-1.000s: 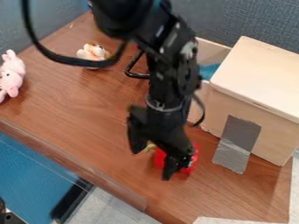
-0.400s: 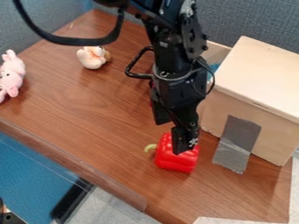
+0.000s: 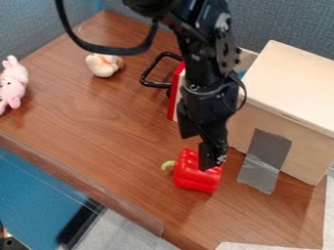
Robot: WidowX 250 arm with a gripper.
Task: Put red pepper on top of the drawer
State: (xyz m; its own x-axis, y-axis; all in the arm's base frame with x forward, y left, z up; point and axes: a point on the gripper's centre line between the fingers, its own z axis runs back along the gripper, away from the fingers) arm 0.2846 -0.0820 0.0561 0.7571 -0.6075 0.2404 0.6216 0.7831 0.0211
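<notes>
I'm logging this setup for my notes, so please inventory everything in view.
Bell pepper: one, red with pale green stem, on the table below the pincer
Wooden box: one, pale wood, right
Tape: grey, on the box's side
Blue item: one, beside the box's lid, partly hidden
Plush toy: one, pink, left edge
Small toy: one, cream and tan, upper left
Wire handle: one, black, left of the arm
Flat-sided object: one, red and white, partly behind the arm
Table: one, brown, centre
Partition: grey-blue, behind
Blue surface: lower left
Black strip: one, lower left
Arm with cable: one, black, upper centre
Pincer: one, black, over the pepper
</notes>
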